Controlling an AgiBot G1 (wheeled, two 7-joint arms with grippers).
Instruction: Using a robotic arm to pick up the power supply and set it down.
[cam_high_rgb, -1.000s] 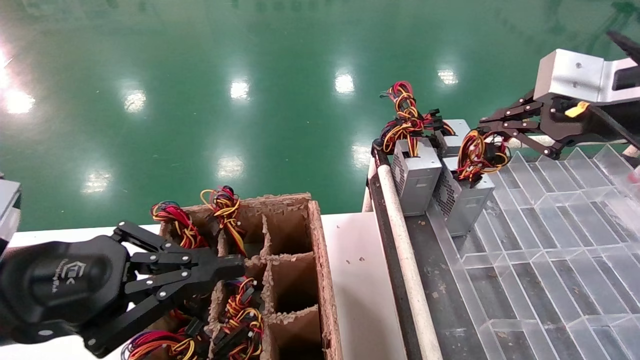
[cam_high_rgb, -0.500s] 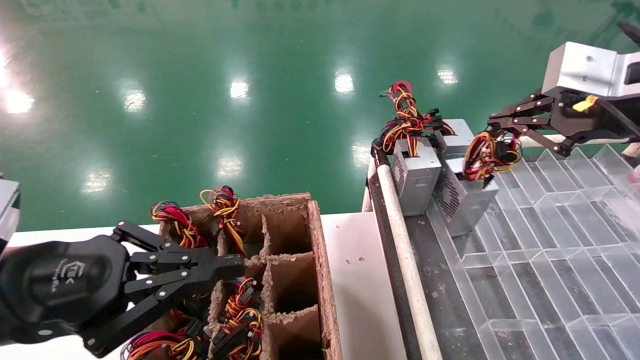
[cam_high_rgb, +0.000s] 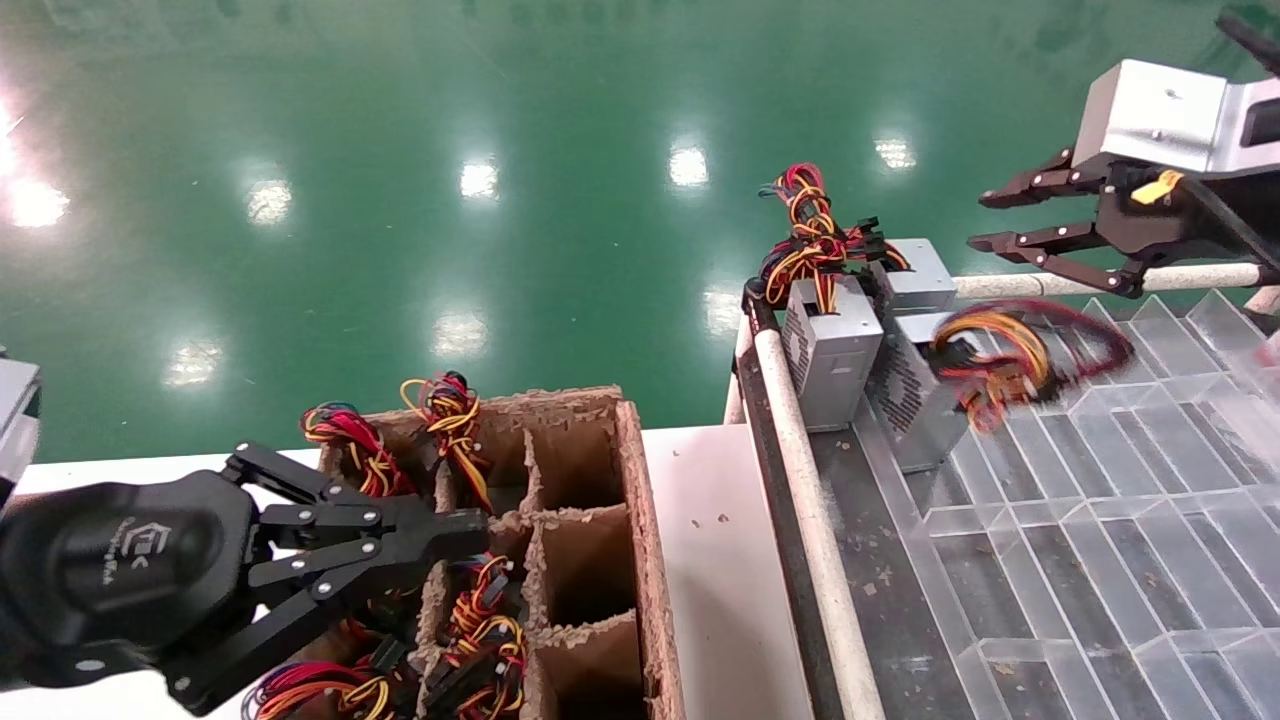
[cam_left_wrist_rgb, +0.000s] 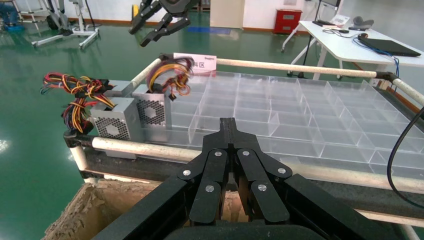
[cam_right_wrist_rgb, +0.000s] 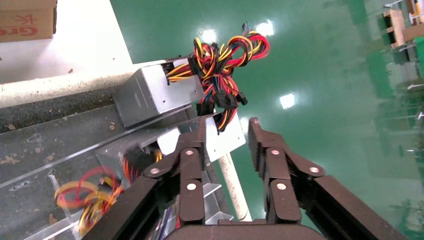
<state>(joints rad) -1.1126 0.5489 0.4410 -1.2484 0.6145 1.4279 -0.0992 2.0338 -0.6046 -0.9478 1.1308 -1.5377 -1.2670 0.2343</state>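
The robotic arm's grey wrist box (cam_high_rgb: 1150, 115) is at the upper right, and my right gripper (cam_high_rgb: 982, 222) hangs open and empty above the tray's far left corner. Below it a grey power supply (cam_high_rgb: 912, 400) leans in the clear divider tray (cam_high_rgb: 1100, 520), free of the fingers. Its wire bundle (cam_high_rgb: 1030, 355) is blurred and spread to the right. In the right wrist view the right gripper (cam_right_wrist_rgb: 227, 125) is open, with those wires (cam_right_wrist_rgb: 90, 195) low beside it. From the left wrist view the same power supply (cam_left_wrist_rgb: 152, 107) stands second in the row. My left gripper (cam_high_rgb: 470, 525) is shut over the cardboard box.
Two more power supplies (cam_high_rgb: 830, 345) (cam_high_rgb: 915, 275) stand at the tray's far left corner beside the white rail (cam_high_rgb: 810, 520). The brown cardboard divider box (cam_high_rgb: 640, 520) holds several wired units on the white table. Green floor lies beyond.
My right gripper has opened, let go of the wire bundle and risen. The power supply has stayed in the tray and its wires have fallen to the right. The left arm has not moved.
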